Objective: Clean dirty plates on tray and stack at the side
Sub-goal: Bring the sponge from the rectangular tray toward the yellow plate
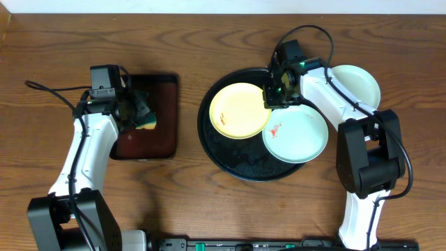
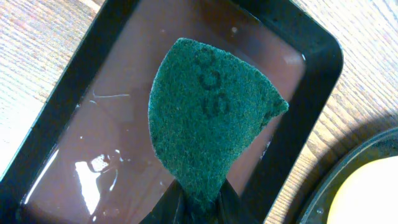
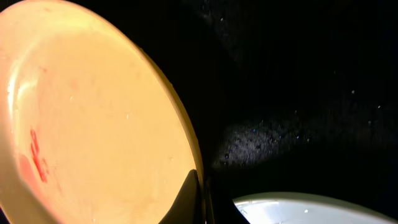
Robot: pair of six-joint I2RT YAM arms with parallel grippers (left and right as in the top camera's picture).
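A pale yellow plate (image 1: 238, 110) with red smears lies on the large round black tray (image 1: 230, 162). My right gripper (image 1: 273, 96) is shut on its right rim; in the right wrist view the yellow plate (image 3: 93, 124) fills the left and my fingers (image 3: 200, 199) pinch its edge. A pale blue plate (image 1: 295, 134) with a red smear lies on the tray's right side, and its rim shows in the right wrist view (image 3: 298, 208). A third pale plate (image 1: 357, 85) sits on the table to the right. My left gripper (image 1: 132, 111) is shut on a green sponge (image 2: 208, 118).
A small rectangular dark-brown tray (image 1: 150, 136) holding liquid lies at the left under the sponge; its wet bottom shows in the left wrist view (image 2: 93, 155). The black tray's rim shows at the lower right of that view (image 2: 348, 168). Wooden table all around.
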